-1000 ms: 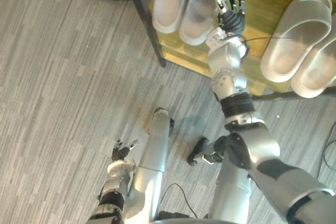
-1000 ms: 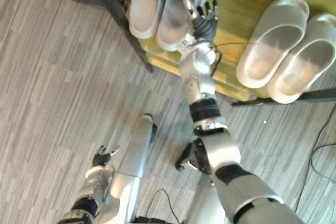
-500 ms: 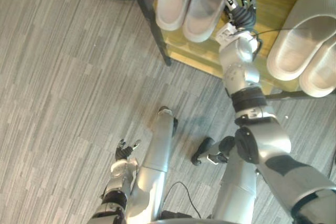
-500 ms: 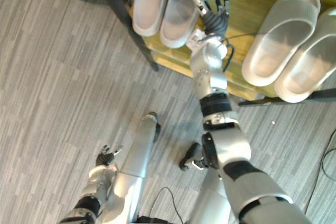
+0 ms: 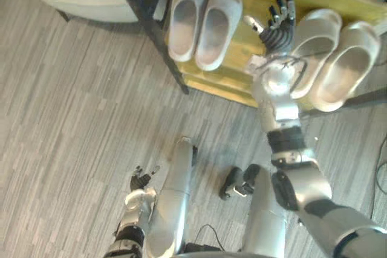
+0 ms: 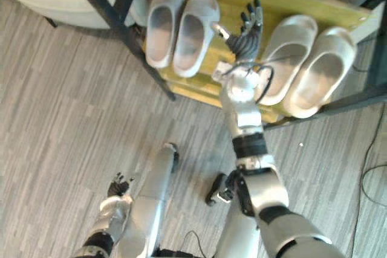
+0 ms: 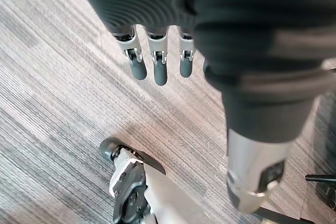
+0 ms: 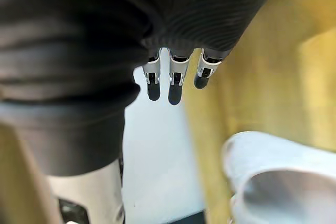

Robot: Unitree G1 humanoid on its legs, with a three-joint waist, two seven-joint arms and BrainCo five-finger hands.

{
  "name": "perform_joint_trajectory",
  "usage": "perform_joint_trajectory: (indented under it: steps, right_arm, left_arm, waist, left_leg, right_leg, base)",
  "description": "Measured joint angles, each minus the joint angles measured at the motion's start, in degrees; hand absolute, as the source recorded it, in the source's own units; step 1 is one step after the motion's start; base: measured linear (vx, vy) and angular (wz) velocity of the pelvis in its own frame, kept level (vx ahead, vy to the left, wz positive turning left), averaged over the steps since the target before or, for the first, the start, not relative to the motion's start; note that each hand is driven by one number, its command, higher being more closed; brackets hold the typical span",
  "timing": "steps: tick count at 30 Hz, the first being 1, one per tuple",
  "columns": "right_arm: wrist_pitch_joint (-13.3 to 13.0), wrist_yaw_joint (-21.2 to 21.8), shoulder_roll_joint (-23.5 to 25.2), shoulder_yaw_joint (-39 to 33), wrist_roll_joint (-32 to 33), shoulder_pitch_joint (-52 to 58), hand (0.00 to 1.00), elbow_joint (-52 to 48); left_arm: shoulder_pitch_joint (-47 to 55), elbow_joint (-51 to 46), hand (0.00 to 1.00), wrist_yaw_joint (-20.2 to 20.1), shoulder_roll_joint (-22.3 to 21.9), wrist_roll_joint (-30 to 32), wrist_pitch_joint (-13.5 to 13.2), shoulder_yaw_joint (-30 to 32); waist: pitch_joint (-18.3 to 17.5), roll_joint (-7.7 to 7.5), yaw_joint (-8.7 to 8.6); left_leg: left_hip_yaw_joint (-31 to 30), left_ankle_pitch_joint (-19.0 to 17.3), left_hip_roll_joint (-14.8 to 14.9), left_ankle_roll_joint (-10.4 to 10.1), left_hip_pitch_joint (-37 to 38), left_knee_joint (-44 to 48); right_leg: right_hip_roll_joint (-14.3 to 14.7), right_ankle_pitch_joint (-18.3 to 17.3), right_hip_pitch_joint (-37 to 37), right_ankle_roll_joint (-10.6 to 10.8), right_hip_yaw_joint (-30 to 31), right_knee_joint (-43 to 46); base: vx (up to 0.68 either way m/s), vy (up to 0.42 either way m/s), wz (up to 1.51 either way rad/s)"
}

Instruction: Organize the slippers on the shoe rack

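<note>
Now | we find the pair of cream rubber slide slippers (image 5: 314, 40) on the yellow wooden shelf (image 5: 230, 77), just right of our right hand (image 5: 277, 28) | long axes run front-to-back, leaning right, toes seemingly inward | right hand nearer, fingers spread wide, empty | grey matching pair (image 5: 217, 28) to its left | left hand (image 5: 140, 180) relaxed, low.

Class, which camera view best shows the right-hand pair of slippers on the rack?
The right eye view: both slippers of the right-hand pair lie whole on the shoe rack beside the open right hand. The left eye view shows them with the arm covering more. The right wrist view catches one slipper's rim; which pair, I cannot tell.
</note>
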Motion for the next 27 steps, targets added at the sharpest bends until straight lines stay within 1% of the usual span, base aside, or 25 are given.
perform_joint_trajectory:
  steps: [2, 3, 4, 6, 7, 8, 9, 10, 11, 13, 14, 15, 16, 17, 18, 21, 23, 24, 25, 26, 27]
  right_arm:
    - [-0.2, 1.8, 0.9, 2.0, -3.3, 8.1, 0.00, -6.4]
    - [-0.2, 2.2, 1.1, 2.5, -3.9, 9.8, 0.00, -7.3]
    - [-0.4, 2.9, 1.2, 4.0, -4.3, 14.3, 0.00, -9.0]
    - [-0.5, 4.8, 1.2, 5.7, -6.4, 20.0, 0.00, -10.4]
    - [-0.4, 6.3, 1.2, 6.2, -7.7, 24.6, 0.00, -12.1]
    - [-0.5, 6.7, 1.2, 6.3, -8.1, 26.4, 0.00, -12.8]
    - [-0.6, 8.6, 1.1, 6.6, -9.5, 31.2, 0.00, -14.5]
    - [-0.9, 10.0, 1.2, 6.6, -10.5, 35.2, 0.00, -14.9]
    - [-1.0, 10.5, 1.2, 6.4, -10.6, 36.7, 0.00, -14.8]
    - [-1.2, 12.7, 1.2, 4.3, -12.5, 43.6, 0.00, -13.6]
    - [-1.2, 13.1, 1.2, 3.7, -12.5, 44.7, 0.00, -13.0]
    - [-1.4, 13.6, 1.2, 2.8, -12.6, 46.0, 0.00, -11.0]
    - [-1.4, 14.2, 1.2, 1.0, -12.7, 47.3, 0.00, -7.2]
    - [-1.4, 14.6, 1.2, 0.1, -13.0, 47.9, 0.00, -4.8]
    - [-1.1, 15.2, 1.1, -1.9, -14.2, 49.1, 0.00, -0.5]
    - [-0.2, 15.7, 0.8, -5.0, -15.4, 50.8, 0.00, 7.8]
    - [0.1, 15.9, 0.7, -5.7, -16.3, 51.2, 0.00, 11.8]
    - [0.1, 16.4, 0.7, -5.7, -17.0, 51.1, 0.00, 15.7]
    - [0.1, 16.5, 0.6, -5.8, -17.0, 51.1, 0.00, 16.7]
    - [0.3, 16.6, 0.6, -6.1, -18.2, 50.9, 0.00, 21.4]
    - [0.4, 16.6, 0.6, -6.3, -18.9, 50.8, 0.00, 22.7]
  left_arm:
    - [2.0, 0.0, 0.00, 0.0, 0.4, 0.1, 0.0, 0.0]
    - [2.6, 0.0, 0.00, -0.1, 0.5, 0.2, 0.0, 0.0]
    - [3.8, 0.1, 0.00, -0.2, 0.7, 0.6, 0.0, 0.0]
    - [5.5, 0.1, 0.00, -0.5, 1.0, 0.8, -0.1, -0.1]
    - [6.5, 0.1, 0.00, -1.3, 1.3, 0.8, 0.0, -0.6]
    - [6.8, 0.1, 0.00, -1.4, 1.4, 0.8, 0.0, -0.9]
    - [8.0, 0.2, 0.00, -2.0, 1.5, 1.7, -0.1, -1.5]
    - [9.0, 0.2, 0.00, -2.5, 1.8, 2.1, -0.1, -2.7]
    - [9.4, 0.2, 0.00, -2.6, 1.9, 2.5, -0.1, -3.4]
    - [10.0, 1.5, 0.00, -3.9, 1.9, 3.9, 0.0, -7.2]
    - [10.0, 1.8, 0.00, -4.1, 2.1, 4.5, 0.0, -7.5]
    - [10.0, 2.7, 0.00, -4.7, 2.3, 5.3, 0.0, -8.0]
    - [10.0, 3.8, 0.00, -5.0, 2.5, 5.3, 0.0, -8.1]
    - [10.0, 4.4, 0.00, -5.0, 2.6, 5.3, 0.1, -8.3]
    - [10.1, 5.2, 0.00, -5.0, 2.9, 5.7, 0.1, -9.4]
    - [10.6, 5.5, 0.00, -5.7, 2.9, 6.4, 0.2, -10.3]
    - [11.0, 5.5, 0.00, -6.2, 2.9, 6.9, 0.2, -10.6]
    - [11.6, 5.5, 0.00, -6.3, 3.2, 7.5, 0.2, -11.5]
    - [11.7, 5.6, 0.00, -6.3, 3.2, 7.5, 0.2, -11.7]
    - [11.9, 5.9, 0.00, -6.6, 3.3, 7.7, 0.3, -12.0]
    - [12.0, 5.9, 0.00, -6.6, 3.2, 8.0, 0.3, -12.1]
  waist:
    - [-0.6, -0.81, -0.61]
    - [-1.1, -0.97, -0.75]
    - [-2.8, -1.61, -1.03]
    - [-4.4, -2.42, -1.55]
    - [-5.9, -2.91, -1.89]
    - [-6.5, -3.02, -1.96]
    - [-8.2, -3.49, -2.43]
    - [-9.8, -3.82, -2.92]
    - [-10.4, -4.00, -3.21]
    - [-13.2, -4.27, -3.76]
    - [-13.7, -4.38, -4.00]
    - [-14.5, -4.42, -4.79]
    - [-15.4, -4.40, -6.23]
    - [-15.7, -4.30, -6.69]
    - [-16.3, -4.00, -6.82]
    - [-16.9, -3.16, -7.01]
    - [-17.4, -2.74, -7.13]
    - [-17.8, -2.44, -7.28]
    - [-17.9, -2.37, -7.31]
    - [-18.5, -1.91, -7.34]
    - [-18.6, -1.77, -7.34]
  left_leg:
    - [1.6, 0.9, 0.4, 0.6, 6.3, -5.3]
    - [2.0, 1.1, 0.5, 0.8, 7.5, -6.5]
    - [2.7, 1.8, 0.6, 1.2, 10.1, -9.5]
    - [3.9, 2.9, 0.8, 1.6, 14.6, -14.2]
    - [5.1, 3.8, 0.9, 2.0, 17.7, -17.7]
    - [5.5, 4.1, 1.0, 2.2, 18.9, -18.9]
    - [6.8, 5.2, 0.9, 2.7, 22.1, -22.8]
    - [8.1, 6.1, 0.8, 3.1, 25.2, -26.4]
    - [8.4, 6.6, 0.7, 3.3, 26.5, -27.9]
    - [10.1, 8.8, 0.2, 4.0, 32.1, -35.3]
    - [10.5, 9.4, 0.1, 4.1, 33.1, -36.7]
    - [10.6, 10.5, -0.3, 4.3, 34.9, -39.5]
    - [10.8, 12.0, -0.6, 4.6, 37.1, -43.1]
    - [11.1, 12.7, -0.8, 4.8, 38.4, -45.0]
    - [11.7, 13.8, -0.9, 5.0, 40.4, -47.9]
    - [12.3, 15.0, -1.5, 5.4, 43.5, -51.5]
    - [12.3, 15.2, -1.8, 5.6, 44.4, -52.3]
    - [12.3, 15.8, -2.1, 5.8, 45.6, -53.7]
    - [12.3, 15.9, -2.1, 5.7, 45.8, -54.0]
    - [12.2, 16.8, -2.3, 5.9, 46.8, -55.6]
    - [12.1, 17.1, -2.3, 6.0, 46.9, -56.0]
  right_leg:
    - [0.0, 1.5, 5.6, 0.6, -0.3, -5.1]
    - [0.1, 1.9, 6.6, 0.6, -0.4, -6.3]
    - [0.2, 2.9, 9.0, 1.0, -0.6, -9.4]
    - [0.4, 4.6, 13.3, 1.7, -1.1, -14.4]
    - [0.5, 5.8, 16.2, 2.2, -1.2, -17.9]
    - [0.6, 6.3, 17.3, 2.5, -1.2, -19.2]
    - [0.6, 7.8, 20.2, 3.2, -1.3, -23.2]
    - [0.7, 9.2, 22.9, 3.9, -1.2, -26.9]
    - [0.8, 9.9, 24.0, 4.1, -1.2, -28.6]
    - [1.5, 13.4, 28.6, 5.1, -0.5, -36.5]
    - [1.7, 14.1, 29.5, 5.3, -0.5, -38.1]
    - [2.0, 15.5, 30.9, 5.6, -0.5, -41.0]
    - [2.4, 17.3, 33.1, 6.1, -0.5, -44.9]
    - [2.7, 18.4, 34.2, 6.4, -0.4, -47.0]
    - [3.2, 20.1, 36.2, 6.7, -0.2, -50.3]
    - [3.8, 22.8, 39.4, 7.3, 0.3, -55.7]
    - [4.0, 23.5, 40.5, 7.4, 0.5, -57.2]
    - [4.0, 24.0, 41.3, 7.5, 0.7, -58.3]
    - [4.1, 24.1, 41.5, 7.6, 0.8, -58.5]
    - [4.1, 24.7, 42.1, 7.5, 0.8, -59.5]
    - [4.2, 24.9, 42.3, 7.5, 0.8, -59.8]
  base:
    - [0.11, 0.029, -0.09]
    - [0.15, 0.053, -0.09]
    - [0.14, 0.054, -0.03]
    - [0.16, 0.066, -0.03]
    - [0.17, 0.071, -0.04]
    - [0.19, 0.091, -0.06]
    - [0.16, 0.094, -0.10]
    - [0.16, 0.105, -0.12]
    - [0.17, 0.123, -0.22]
    - [0.15, 0.130, -0.27]
    - [0.11, 0.099, -0.20]
    - [0.13, 0.112, -0.11]
    - [0.13, 0.103, -0.11]
    - [0.17, 0.122, -0.16]
    - [0.11, 0.073, -0.18]
    - [0.07, 0.065, -0.13]
    - [0.01, 0.038, -0.04]
    - [0.01, 0.018, -0.04]
    - [0.00, 0.000, 0.00]
    - [0.00, 0.000, 0.00]
    - [-0.02, 0.022, 0.06]
